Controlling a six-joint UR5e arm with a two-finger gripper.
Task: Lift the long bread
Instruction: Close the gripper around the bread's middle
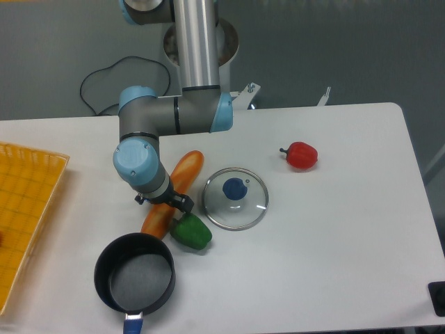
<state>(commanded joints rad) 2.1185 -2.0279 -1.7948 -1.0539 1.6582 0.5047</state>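
A robotics lab: an arm (pixel 188 111) is mounted at the back edge of a plain white table (pixel 334 229), a black cable (pixel 104 80) loops behind it, and toy food and cookware lie on the table.

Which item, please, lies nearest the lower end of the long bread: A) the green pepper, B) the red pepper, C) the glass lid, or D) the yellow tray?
A: the green pepper sits right beside the lower end of the long bread, just above the black pan.
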